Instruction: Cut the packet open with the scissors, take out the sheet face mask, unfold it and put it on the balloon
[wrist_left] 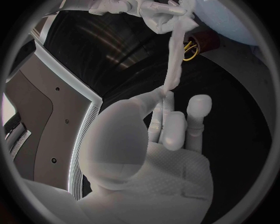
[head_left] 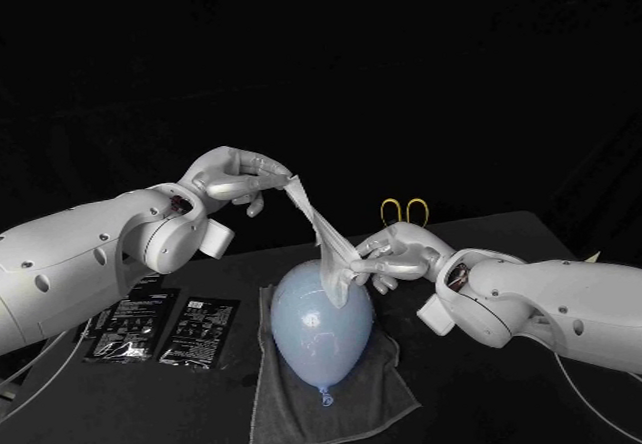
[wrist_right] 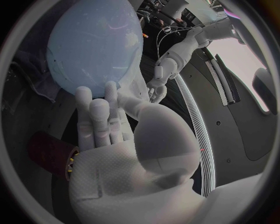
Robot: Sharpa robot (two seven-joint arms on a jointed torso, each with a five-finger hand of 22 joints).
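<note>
A pale blue balloon [head_left: 322, 319] lies on a grey towel [head_left: 330, 402] in the middle of the table. The white sheet mask [head_left: 318, 222] hangs stretched as a narrow strip between my two hands above the balloon's far end. My left hand [head_left: 243, 179] pinches its upper end, raised above the table; in the left wrist view the mask [wrist_left: 172, 60] runs away from the fingertips [wrist_left: 166, 100]. My right hand [head_left: 385, 256] grips the lower end beside the balloon's top right; the balloon [wrist_right: 93, 42] lies just beyond its fingers [wrist_right: 99, 116]. The yellow-handled scissors [head_left: 403, 211] lie behind the right hand.
Two black packets [head_left: 165, 325] lie side by side on the table left of the towel, under my left forearm. A dark red cylinder [wrist_right: 49, 149] stands near the scissors in the right wrist view.
</note>
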